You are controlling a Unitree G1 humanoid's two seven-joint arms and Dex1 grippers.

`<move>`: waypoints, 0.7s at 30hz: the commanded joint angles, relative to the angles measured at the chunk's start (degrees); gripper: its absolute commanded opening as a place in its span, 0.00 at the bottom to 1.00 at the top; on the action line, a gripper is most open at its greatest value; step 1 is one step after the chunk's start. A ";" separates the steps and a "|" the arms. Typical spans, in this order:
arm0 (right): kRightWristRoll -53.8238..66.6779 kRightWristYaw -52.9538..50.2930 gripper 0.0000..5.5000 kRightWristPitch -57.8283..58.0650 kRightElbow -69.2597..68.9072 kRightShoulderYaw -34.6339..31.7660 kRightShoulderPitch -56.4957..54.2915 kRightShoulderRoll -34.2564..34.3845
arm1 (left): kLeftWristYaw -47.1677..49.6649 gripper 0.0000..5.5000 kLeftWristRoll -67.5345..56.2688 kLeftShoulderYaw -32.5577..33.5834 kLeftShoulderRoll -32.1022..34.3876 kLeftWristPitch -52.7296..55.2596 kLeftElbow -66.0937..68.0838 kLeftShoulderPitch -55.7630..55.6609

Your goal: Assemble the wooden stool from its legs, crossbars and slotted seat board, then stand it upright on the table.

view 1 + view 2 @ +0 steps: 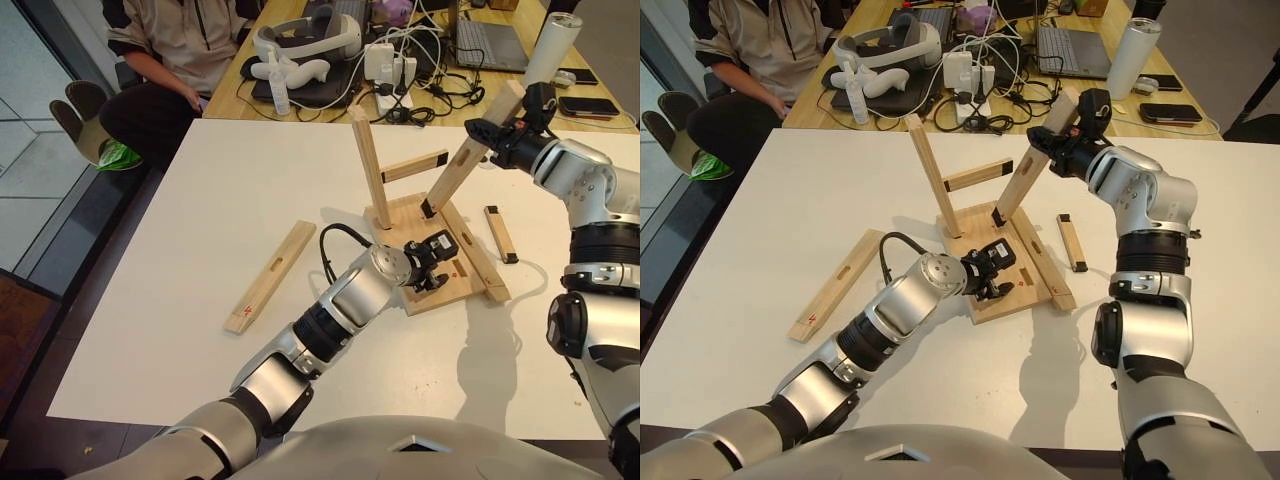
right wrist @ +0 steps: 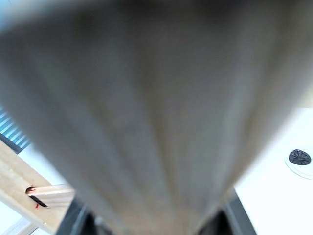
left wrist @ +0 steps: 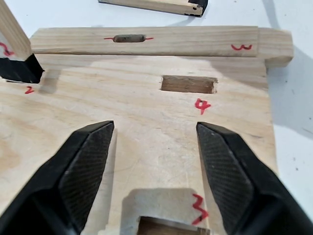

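Seating tilted leg (image 1: 452, 180) into board (image 1: 462, 290) slot, right gripper (image 1: 497, 135) fingers clamped on its upper end. Holding left gripper (image 1: 432, 265) low over board at table (image 1: 200, 200) centre, fingers (image 3: 88, 166) apart, likely bracing it against sliding. Leaving spare leg (image 1: 268, 277) lying well left, crossbar (image 1: 500, 235) just right of board.

White table (image 1: 150, 300) before a cluttered wooden desk (image 1: 230, 100), dark floor (image 1: 80, 250).

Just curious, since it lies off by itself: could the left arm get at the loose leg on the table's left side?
Probably yes. The loose leg lies flat on bare table beside that arm, and the left claw is open and empty over the seat board.
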 commanded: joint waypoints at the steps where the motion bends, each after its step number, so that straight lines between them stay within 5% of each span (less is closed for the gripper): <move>1: -0.96 -1.89 0.18 3.15 -0.35 -0.24 2.80 -0.91 | 1.11 0.58 0.94 -0.84 1.03 1.40 1.64 0.84; 21: -4.66 -2.04 0.18 -3.91 17.03 3.08 -7.24 1.44 | 1.23 0.58 0.70 -2.14 1.37 1.17 1.37 0.59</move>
